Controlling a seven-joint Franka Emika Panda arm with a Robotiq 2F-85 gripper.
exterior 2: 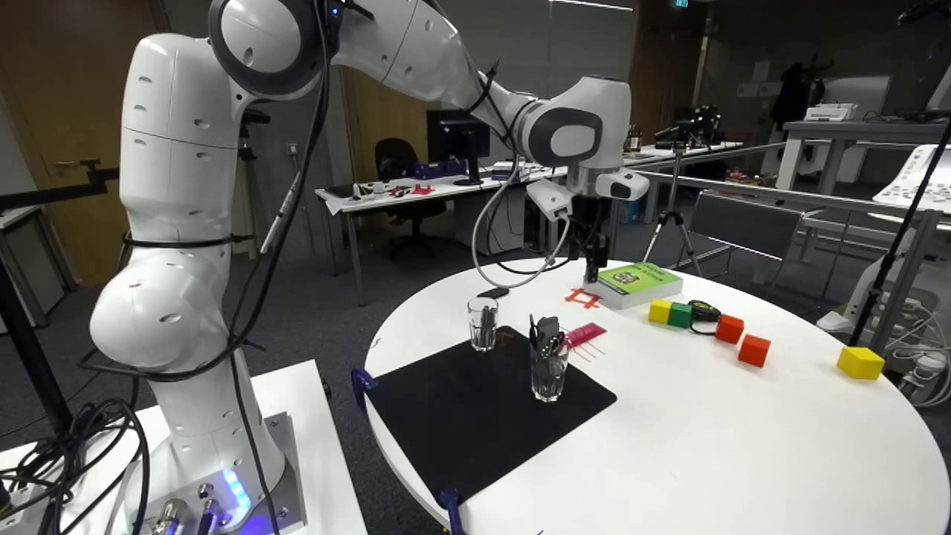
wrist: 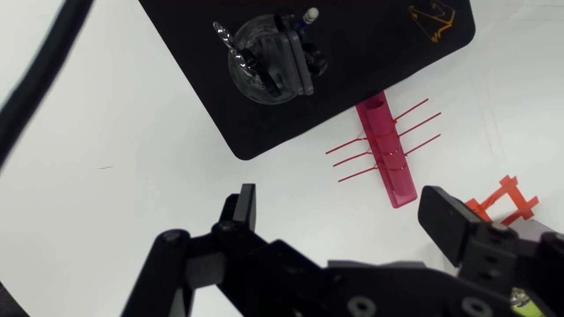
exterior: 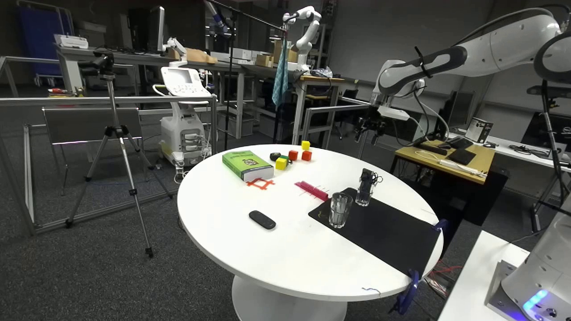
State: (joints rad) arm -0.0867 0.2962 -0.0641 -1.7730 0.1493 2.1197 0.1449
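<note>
a: where do we have our jaws?

b: above the bench (exterior 2: 743,438), pointing down and spread wide. in the wrist view we see white bench top between the two sides.

a: and what lies nearest?

b: reading the wrist view as a clock centred on the jaws, we find the pink holder (wrist: 387,146) at one o'clock, lying flat, with thin red rods (wrist: 418,125) sticking out on both sides. its upper end sits right at the edge of the black mat (wrist: 365,53); whether the two touch, we cannot tell.

a: what do we see at eleven?

b: a glass (wrist: 246,86) packed with dark tools (wrist: 282,59), upright on the mat.

a: and at three and four?

b: at three, the orange tape outline (wrist: 516,196); at four, a bit of the green book (exterior: 247,165), mostly hidden behind the jaws.

a: what else do we have up here?

b: taking the round bench as our clock in an exterior view, we spot a dark remote (exterior: 262,220) at nine, two orange-red cubes (exterior: 306,155) at twelve, and a clear glass (exterior: 341,209) towards three, just inside the mat's edge.
</note>
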